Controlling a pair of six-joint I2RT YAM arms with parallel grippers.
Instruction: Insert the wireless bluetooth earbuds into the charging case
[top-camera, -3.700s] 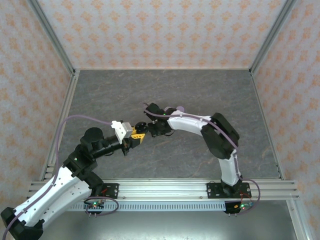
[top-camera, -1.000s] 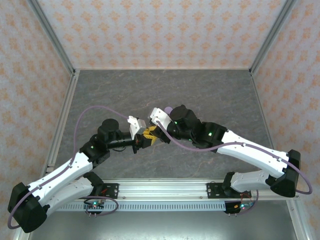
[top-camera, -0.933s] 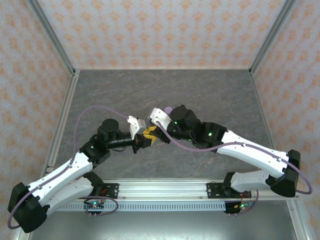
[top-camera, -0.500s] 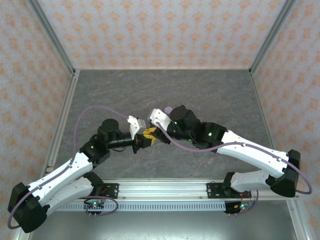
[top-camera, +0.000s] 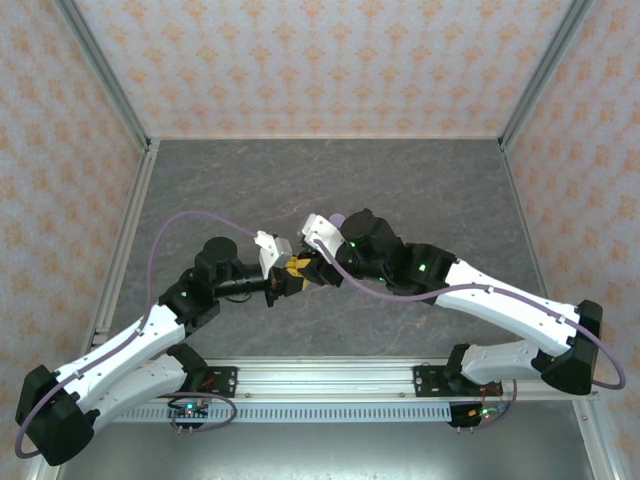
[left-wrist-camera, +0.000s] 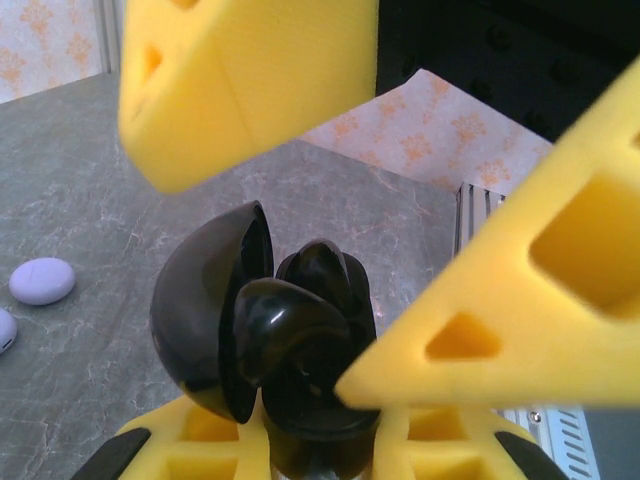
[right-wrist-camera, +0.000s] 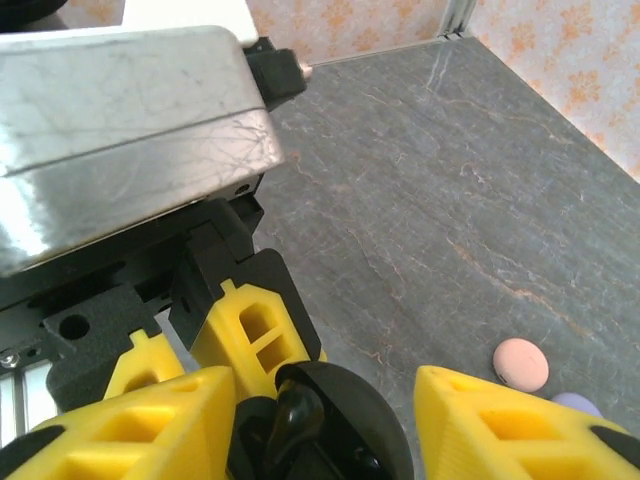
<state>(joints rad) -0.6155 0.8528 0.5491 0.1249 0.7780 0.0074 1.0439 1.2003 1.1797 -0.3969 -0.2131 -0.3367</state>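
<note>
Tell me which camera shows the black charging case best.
Left wrist: the black case is close and centred, lid open, interior visible. Right wrist shows its upper part between yellow fingers. Top external gives a tiny dark spot where left tool and right tool meet.

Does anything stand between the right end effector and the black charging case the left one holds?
Nothing visible does. The black charging case, lid open, sits clamped in the left end effector; the right end effector has open fingers flanking it directly.
</note>
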